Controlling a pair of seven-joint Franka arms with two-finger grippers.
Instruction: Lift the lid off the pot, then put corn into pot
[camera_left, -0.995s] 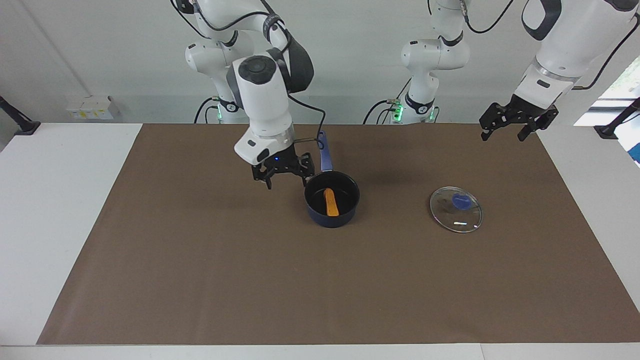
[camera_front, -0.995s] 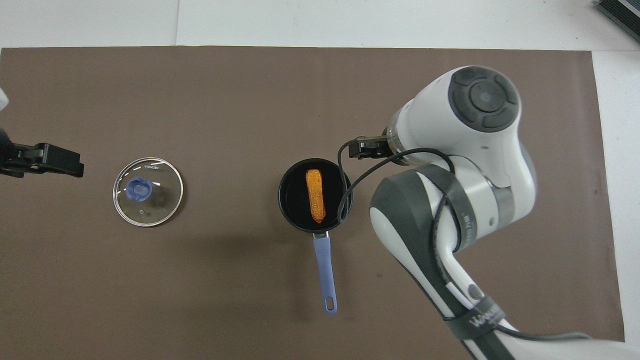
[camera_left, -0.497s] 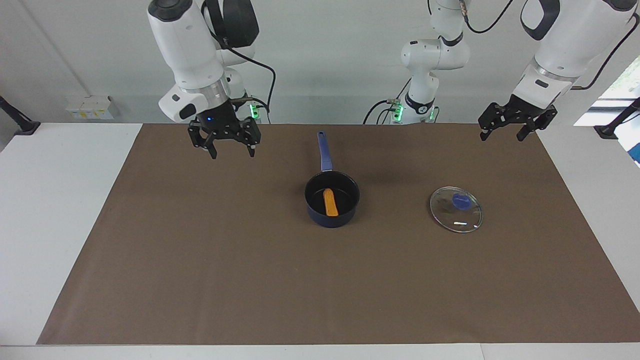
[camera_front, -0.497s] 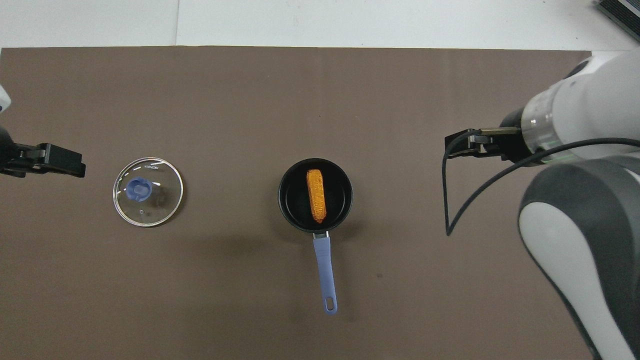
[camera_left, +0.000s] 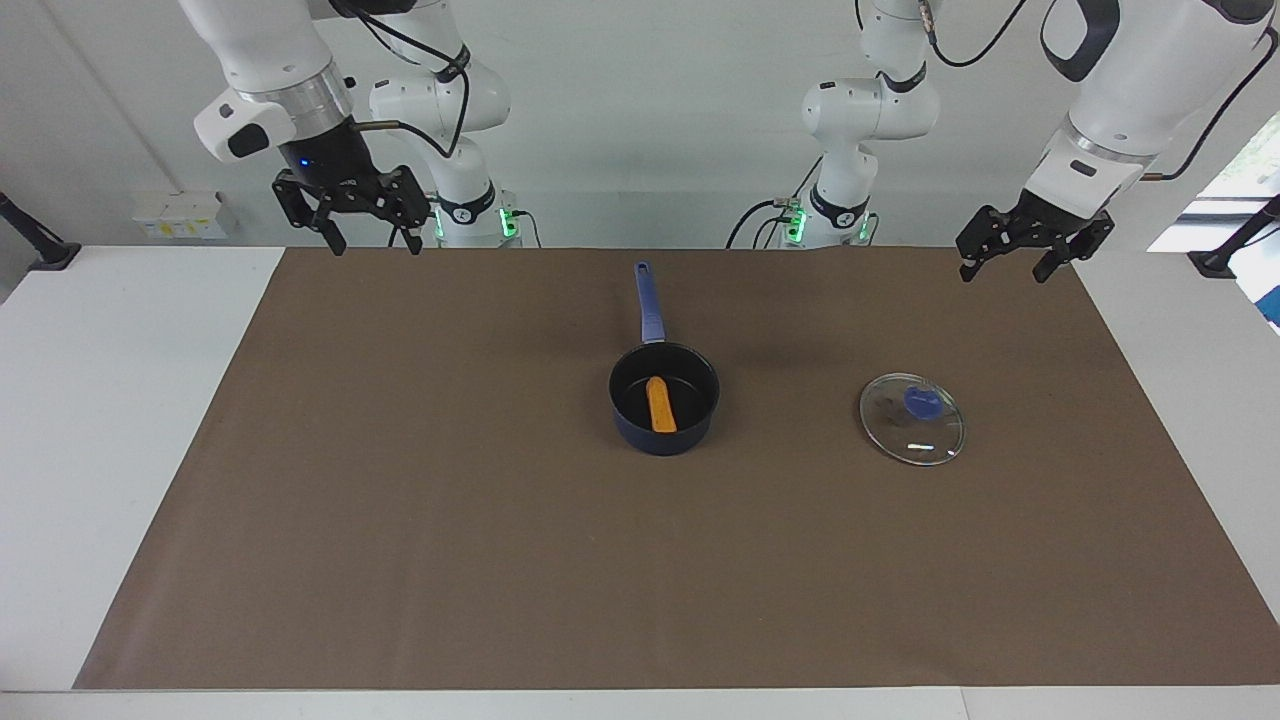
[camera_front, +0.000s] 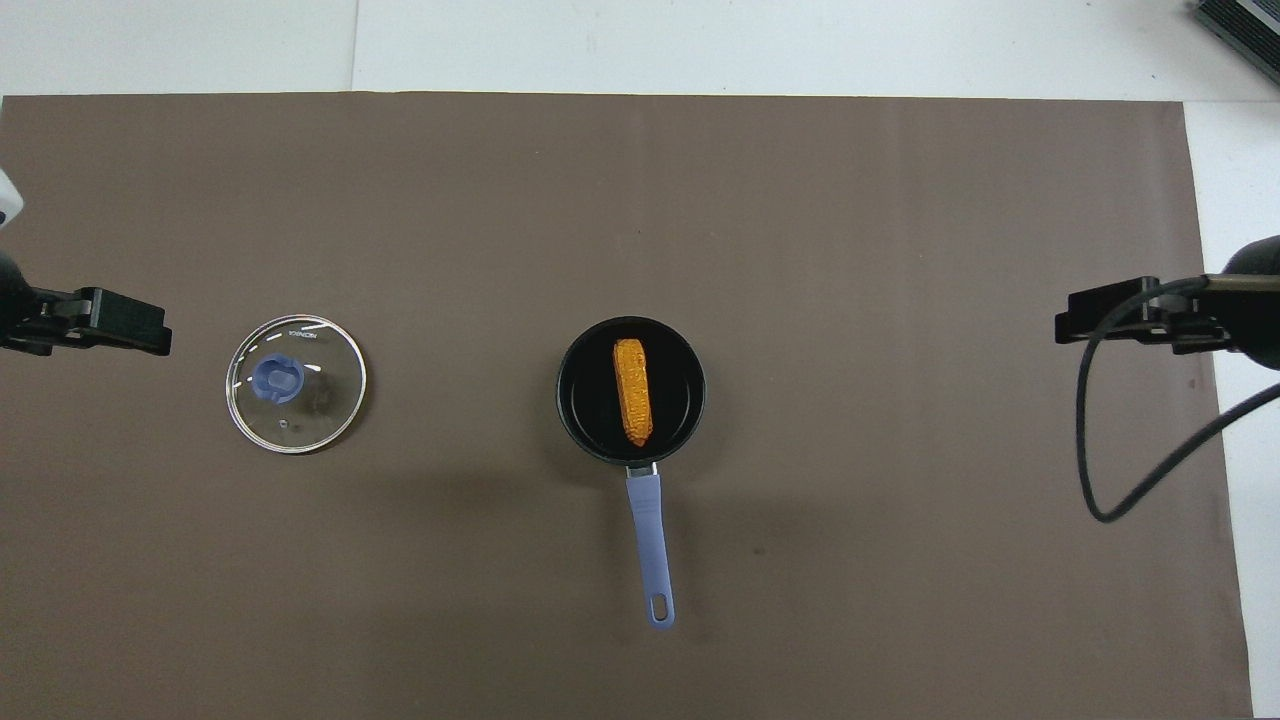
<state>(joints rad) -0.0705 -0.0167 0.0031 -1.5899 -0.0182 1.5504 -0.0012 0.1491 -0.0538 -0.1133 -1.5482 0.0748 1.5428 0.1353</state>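
Both steps of the task appear complete. The lid is lying flat on the brown mat, well apart from the pot, toward the left arm's end of the table; in the overhead view it is sitting at about nine o'clock from the pot. The corn is resting inside the pot, lying along the black floor in line with the handle, which is pointing at six o'clock in the overhead view, toward the robots.

Judged from this layout, nothing is left to carry, so the next move calls only for both arms to be parked clear of the pot and lid; no grasp is needed.

The right gripper is hanging raised over the edge of the mat at the right arm's end, at roughly ten o'clock from the pot in the facing view. Its fingers are standing wide apart, holding and touching nothing. The left gripper is waiting raised over the mat's edge at the left arm's end, at about two o'clock from the lid in the facing view, likewise spread wide and empty.
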